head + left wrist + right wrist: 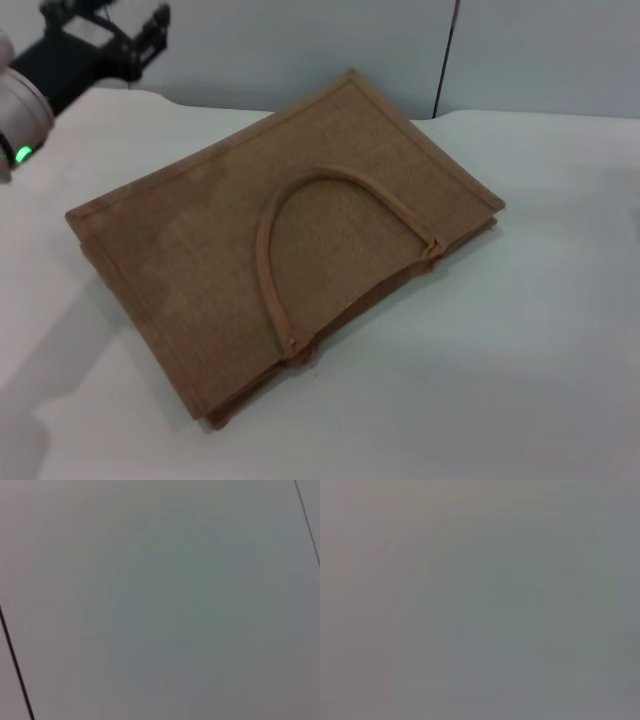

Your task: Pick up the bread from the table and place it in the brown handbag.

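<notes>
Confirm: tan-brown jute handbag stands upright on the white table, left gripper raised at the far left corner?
Not upright. The head view shows the tan-brown jute handbag lying flat on the white table, an arched strap handle resting on top. The left gripper is indeed raised at the far left corner.

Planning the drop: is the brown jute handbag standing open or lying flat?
Lying flat on the white table: the brown jute handbag rests on its side, one handle across it, mouth pressed shut.
</notes>
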{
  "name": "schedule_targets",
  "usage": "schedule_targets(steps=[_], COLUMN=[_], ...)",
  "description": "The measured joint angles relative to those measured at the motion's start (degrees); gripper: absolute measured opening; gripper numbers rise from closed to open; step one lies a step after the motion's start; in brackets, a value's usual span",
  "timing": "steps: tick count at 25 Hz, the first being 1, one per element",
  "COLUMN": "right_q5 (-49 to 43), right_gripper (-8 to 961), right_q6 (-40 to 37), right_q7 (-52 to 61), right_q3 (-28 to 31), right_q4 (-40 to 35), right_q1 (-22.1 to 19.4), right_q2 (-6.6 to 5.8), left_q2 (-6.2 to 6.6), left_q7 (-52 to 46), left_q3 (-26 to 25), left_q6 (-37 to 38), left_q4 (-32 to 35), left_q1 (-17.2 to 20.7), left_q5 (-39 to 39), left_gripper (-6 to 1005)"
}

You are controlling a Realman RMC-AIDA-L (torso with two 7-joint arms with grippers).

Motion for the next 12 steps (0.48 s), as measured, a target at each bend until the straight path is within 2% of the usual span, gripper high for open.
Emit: schedule_targets(steps=[2, 9, 12], right_q5=[0.01, 0.11, 0.15], right_gripper=[703, 703, 703], right_q6=[-1.78, -3.42, -3.35], right_q7=[4.69, 8.52, 8.59], right_q3=[-2.65, -4.48, -5.02], right_q4=[4.57, 9.27, 10.49], right_q1=[1.68, 2.92, 3.32], right_q2=[0.16, 0.28, 0.32], left_q2=[-0.01, -0.02, -0.02], left_q7=[2.62, 11.39, 14.25], left_q3=[0.55, 0.80, 0.78], left_q6=[0.01, -0.38, -0.45], left_q4=[-3.99, -18.10, -21.84], left_q1=[-1.30, -6.41, -7.63], left_q5=[-1.81, -9.38, -11.50], left_gripper=[617, 617, 617])
